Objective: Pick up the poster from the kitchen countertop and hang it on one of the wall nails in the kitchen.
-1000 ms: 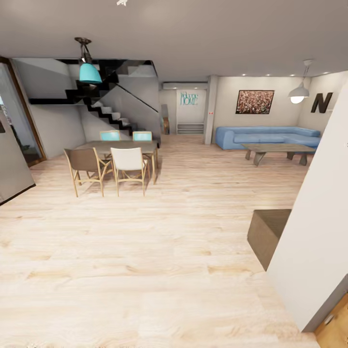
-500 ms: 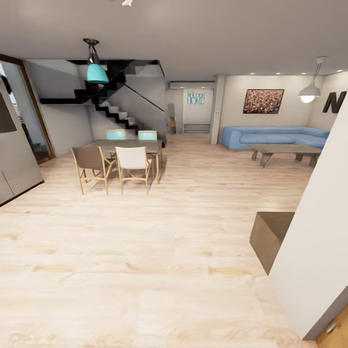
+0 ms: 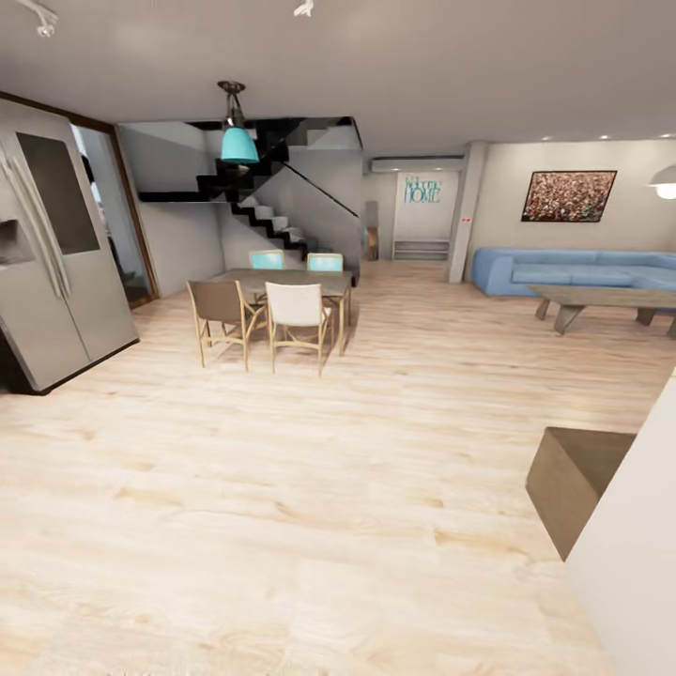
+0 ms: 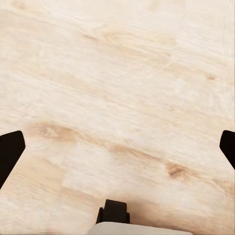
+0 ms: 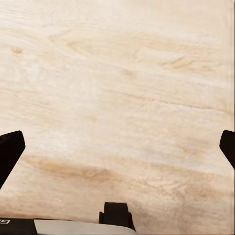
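The poster and the kitchen countertop are out of view. My left gripper (image 4: 117, 149) hangs open over bare pale wood floor, its two black fingertips (image 4: 10, 152) at the picture's edges with nothing between them. My right gripper (image 5: 117, 149) is open as well, its dark fingertips (image 5: 10, 152) wide apart above the same plank floor.
A steel fridge (image 3: 52, 253) stands at the left. A dining table (image 3: 282, 280) with several chairs sits ahead, under a teal lamp (image 3: 238, 143), with black stairs (image 3: 253, 202) behind. A blue sofa (image 3: 573, 268) and coffee table (image 3: 606, 300) are far right. A brown block (image 3: 577, 483) and white wall (image 3: 638, 554) are near right.
The whole head view has swung to the left: the fridge has come into sight at the left, and the table, sofa and brown block have slid to the right.
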